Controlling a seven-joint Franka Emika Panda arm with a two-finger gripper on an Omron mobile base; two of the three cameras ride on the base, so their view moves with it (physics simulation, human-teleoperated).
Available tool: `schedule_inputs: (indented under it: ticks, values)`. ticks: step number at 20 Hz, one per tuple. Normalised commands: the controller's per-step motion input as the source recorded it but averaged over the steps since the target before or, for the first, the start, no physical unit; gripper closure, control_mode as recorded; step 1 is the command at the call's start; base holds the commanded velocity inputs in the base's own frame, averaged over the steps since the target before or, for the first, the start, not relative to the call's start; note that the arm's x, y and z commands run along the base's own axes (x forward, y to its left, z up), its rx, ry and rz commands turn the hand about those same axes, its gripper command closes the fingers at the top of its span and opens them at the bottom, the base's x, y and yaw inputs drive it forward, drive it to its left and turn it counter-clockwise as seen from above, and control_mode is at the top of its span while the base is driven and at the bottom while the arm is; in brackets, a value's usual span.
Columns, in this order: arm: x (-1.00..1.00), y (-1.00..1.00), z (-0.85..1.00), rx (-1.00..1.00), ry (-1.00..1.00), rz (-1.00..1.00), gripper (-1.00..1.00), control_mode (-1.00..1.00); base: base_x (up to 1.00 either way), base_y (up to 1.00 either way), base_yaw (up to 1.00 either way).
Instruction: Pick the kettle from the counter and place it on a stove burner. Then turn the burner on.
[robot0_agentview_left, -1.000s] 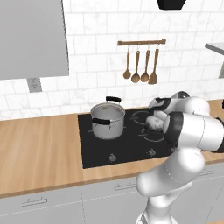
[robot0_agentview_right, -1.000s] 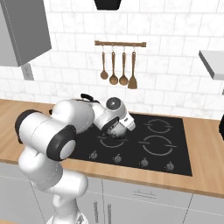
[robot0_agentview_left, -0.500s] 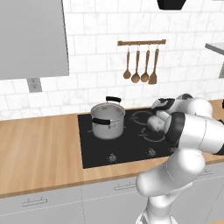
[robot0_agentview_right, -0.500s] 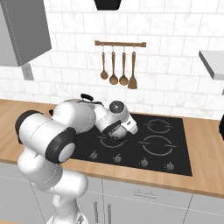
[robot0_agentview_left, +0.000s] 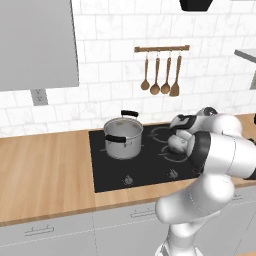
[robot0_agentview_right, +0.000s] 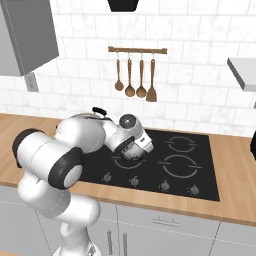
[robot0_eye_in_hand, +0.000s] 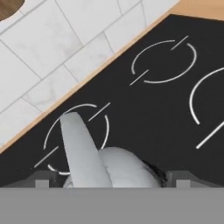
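The kettle (robot0_eye_in_hand: 118, 168), silvery-grey and rounded with its spout (robot0_eye_in_hand: 81, 148) pointing away, sits on the black cooktop (robot0_agentview_left: 140, 170) over a burner ring. My gripper (robot0_eye_in_hand: 109, 179) hangs just above it, open, with one dark fingertip (robot0_eye_in_hand: 41, 177) on each side of the body and wide apart. In the left base view the kettle (robot0_agentview_left: 176, 144) shows beneath the hand (robot0_agentview_left: 182, 122), right of the pot. In the right base view the kettle (robot0_agentview_right: 131, 154) is partly hidden under the hand (robot0_agentview_right: 135, 145). The wooden counter (robot0_agentview_left: 45, 170) stretches to the left.
A steel pot (robot0_agentview_left: 122, 137) with black handles stands on the cooktop's back-left burner. A row of knobs (robot0_agentview_right: 134, 181) runs along the cooktop's front edge. Wooden utensils (robot0_agentview_left: 160, 75) hang on the tiled wall behind. Two burner rings (robot0_agentview_right: 181, 167) lie bare at the right.
The jaws have gone from shut to wide open over the kettle, which stays on the burner. The arm has barely shifted.
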Motion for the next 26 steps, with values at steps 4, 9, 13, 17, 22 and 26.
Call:
schedule_inputs:
  ticks: [4,9,13,17,22,26]
  values:
    - [0.0,0.31,0.0,0.0,0.0,-0.06,-1.0,-1.0,0.0,0.0,0.0]
    - [0.0,0.19,0.0,0.0,0.0,-0.1,-1.0,-1.0,0.0,0.0,0.0]
    - [-0.03,0.07,-0.01,0.0,0.0,-0.13,-1.0,-1.0,0.0,0.0,0.0]
    - [-0.14,0.02,-0.08,0.0,0.0,-0.16,-1.0,-1.0,0.0,0.0,0.0]
    - [-0.26,0.0,-0.11,0.0,0.0,-0.12,-1.0,-1.0,0.0,0.0,0.0]
    - [-0.33,0.03,-0.15,0.0,0.0,-0.07,-1.0,-1.0,0.0,0.0,0.0]
